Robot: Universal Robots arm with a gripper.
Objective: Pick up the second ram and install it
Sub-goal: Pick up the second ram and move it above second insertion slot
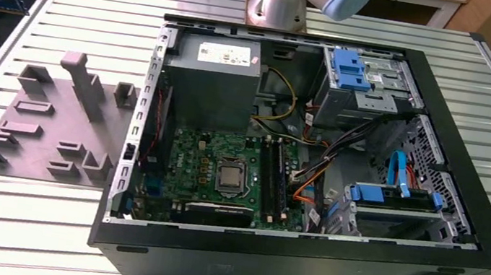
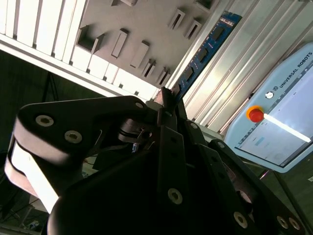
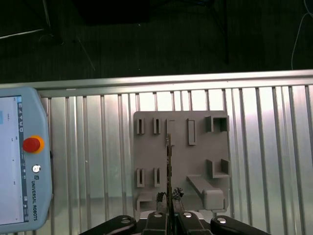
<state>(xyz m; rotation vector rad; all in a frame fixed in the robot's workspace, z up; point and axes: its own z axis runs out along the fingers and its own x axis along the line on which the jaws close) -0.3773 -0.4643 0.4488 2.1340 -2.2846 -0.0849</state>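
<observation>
A teach pendant (image 3: 22,161) lies at nine o'clock from the grey slotted fixture (image 3: 200,156) on the ribbed metal table (image 3: 269,161) in the first wrist view. The gripper (image 3: 168,209) is clamped on the second ram (image 3: 169,156), seen edge-on against the fixture. In the exterior view, the open computer case (image 1: 464,239) sits at three o'clock from the fixture.

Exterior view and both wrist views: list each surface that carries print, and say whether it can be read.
Power supply label: too small to read.
Labels on the second ram: too small to read.
Teach pendant: a maker's name beside its red button, left unquoted; screen text blurred.
</observation>
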